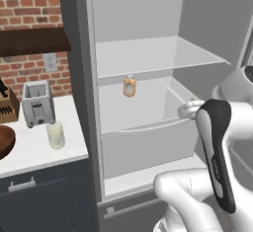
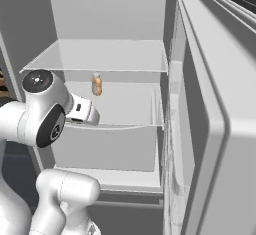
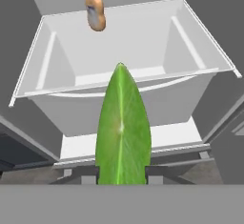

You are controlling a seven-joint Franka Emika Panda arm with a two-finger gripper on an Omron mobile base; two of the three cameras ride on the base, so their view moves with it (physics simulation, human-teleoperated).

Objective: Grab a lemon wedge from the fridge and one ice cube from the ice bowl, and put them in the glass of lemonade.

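Note:
The fridge (image 1: pixel 85 78) stands open, its door (image 2: pixel 210 104) swung out to the right. My gripper (image 3: pixel 123 176) is shut on the lemon wedge (image 3: pixel 123 127), a yellow-green slice that sticks up between the fingers in the hand view. The hand (image 1: pixel 188 110) hangs just in front of the pale drawer (image 3: pixel 57 108), outside the shelves. On the white counter to the left sit the glass of lemonade (image 1: pixel 56 135) and, cut by the frame edge, the dark wooden ice bowl (image 1: pixel 5 142). The ice cube is out of view.
A small orange-tan bottle (image 1: pixel 129 86) stands on the shelf above the drawer, behind and above my hand. A toaster (image 1: pixel 37 103) sits at the back of the counter behind the glass. A knife block (image 1: pixel 6 105) stands at the far left.

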